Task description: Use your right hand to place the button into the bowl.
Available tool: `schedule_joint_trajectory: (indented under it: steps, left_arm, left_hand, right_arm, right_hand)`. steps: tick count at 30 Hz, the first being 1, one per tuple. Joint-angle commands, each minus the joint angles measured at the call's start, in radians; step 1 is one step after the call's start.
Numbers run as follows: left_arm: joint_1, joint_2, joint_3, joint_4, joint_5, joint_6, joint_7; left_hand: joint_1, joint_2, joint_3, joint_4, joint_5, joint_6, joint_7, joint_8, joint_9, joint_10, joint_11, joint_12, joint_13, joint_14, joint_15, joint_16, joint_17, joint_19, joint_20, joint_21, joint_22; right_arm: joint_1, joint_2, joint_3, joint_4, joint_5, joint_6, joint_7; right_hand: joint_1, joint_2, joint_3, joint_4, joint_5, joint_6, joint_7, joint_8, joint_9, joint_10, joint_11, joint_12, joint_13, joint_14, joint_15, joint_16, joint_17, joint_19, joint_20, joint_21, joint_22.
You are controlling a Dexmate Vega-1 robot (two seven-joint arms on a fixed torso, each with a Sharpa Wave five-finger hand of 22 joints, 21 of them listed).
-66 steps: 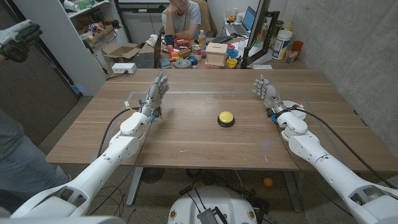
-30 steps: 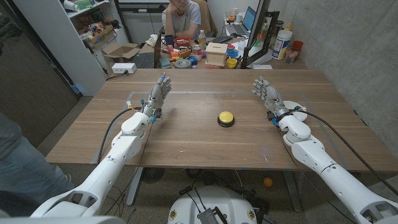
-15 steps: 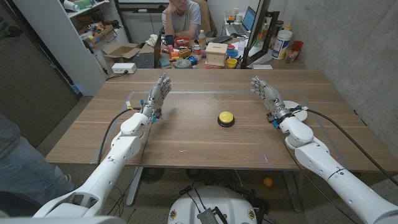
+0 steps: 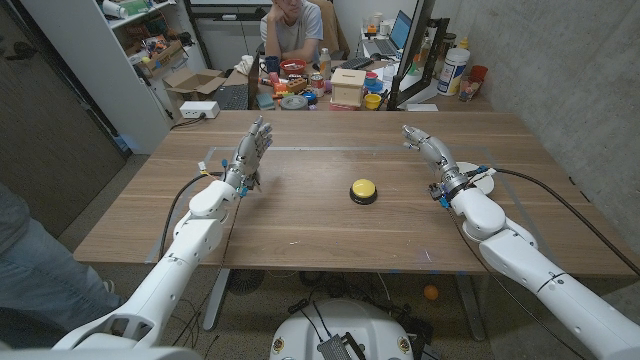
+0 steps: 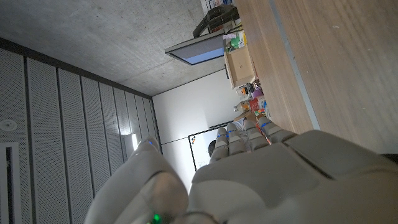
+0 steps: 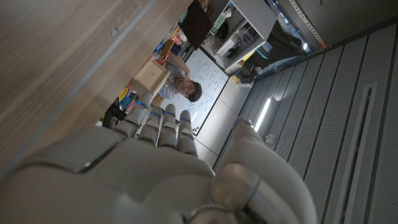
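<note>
The yellow button [image 4: 363,190] on its dark base sits on the wooden table [image 4: 300,220] near the middle. My right hand [image 4: 428,152] is held up to the right of it, a good gap away, fingers apart and holding nothing. A white rim [image 4: 485,179], possibly the bowl, peeks out from behind my right wrist. My left hand [image 4: 250,152] is raised at the table's left, fingers spread and empty. Each wrist view looks along the palm of its own hand [image 5: 261,168] [image 6: 137,162], fingers extended.
A person [image 4: 293,30] sits behind the table's far edge, beside a cluttered desk with boxes, bottles and a laptop [image 4: 390,38]. Another person's leg [image 4: 30,265] is at the left edge. A shelf [image 4: 110,60] stands at the far left.
My right hand has tilted and drifted slightly left toward the table's middle, the forearm swinging inward. The person at the left has drawn back. The button and left hand have not moved.
</note>
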Motion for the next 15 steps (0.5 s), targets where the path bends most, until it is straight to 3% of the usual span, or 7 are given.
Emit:
schedule_joint_trajectory:
  steps: [1,15]
  left_arm:
    - [0.011,0.005,-0.010,-0.022,0.007,0.010,0.002]
    - [0.020,0.020,-0.008,-0.043,0.022,0.003,0.001]
  left_hand:
    - [0.009,0.006,-0.004,-0.002,0.007,0.007,0.002,0.007,0.002,0.007,-0.002,0.006,0.002,0.002,0.003,0.005,0.005,-0.008,0.000,-0.001,0.006]
    - [0.012,0.008,-0.007,-0.003,0.007,0.006,0.000,0.006,0.003,0.007,-0.004,0.006,0.002,0.002,0.001,0.005,0.005,-0.013,0.013,-0.005,0.006]
  right_arm:
    - [-0.024,-0.050,-0.010,-0.081,-0.158,-0.044,-0.050]
    - [-0.041,-0.085,-0.019,-0.162,-0.317,-0.085,-0.060]
  right_hand:
    - [0.027,0.000,0.004,-0.013,0.006,0.002,-0.019,0.002,0.003,0.003,-0.001,0.007,0.003,0.007,-0.001,-0.001,0.000,-0.003,0.007,-0.009,0.005]
    - [0.049,-0.002,0.008,-0.031,0.005,0.002,-0.030,0.002,0.003,0.001,0.000,0.007,0.003,-0.007,0.000,-0.007,0.000,-0.017,0.016,-0.027,0.006]
